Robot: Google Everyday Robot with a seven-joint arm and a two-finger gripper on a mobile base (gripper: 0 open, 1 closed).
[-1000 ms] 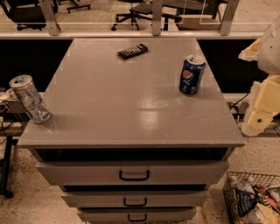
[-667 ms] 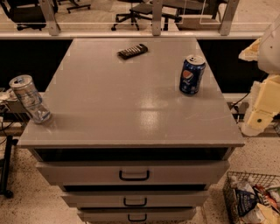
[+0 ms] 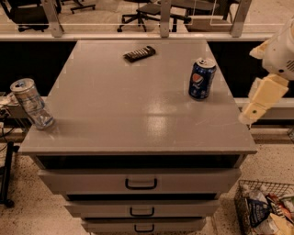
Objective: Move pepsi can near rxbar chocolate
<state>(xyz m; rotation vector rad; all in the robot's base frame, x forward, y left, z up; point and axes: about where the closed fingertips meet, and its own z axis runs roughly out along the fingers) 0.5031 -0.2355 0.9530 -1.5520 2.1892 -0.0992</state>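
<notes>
Silver can point(image 3: 31, 103) (tilted) on drawer cabinet point(image 3: 138, 119)

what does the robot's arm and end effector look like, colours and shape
the arm is a rounded white shell at the right edge of the view. below it the end effector, just off the cabinet's right side, is pale cream and blocky, narrowing toward its tip. no cables show, but small dark marks do.

Office workspace | black wheeled swivel chairs point(image 3: 149, 9) beyond and left of the cream gripper point(image 3: 250, 112), which hangs just right of a grey three-drawer cabinet point(image 3: 82, 181) | speckled hard floor point(image 3: 275, 160) below it
</notes>
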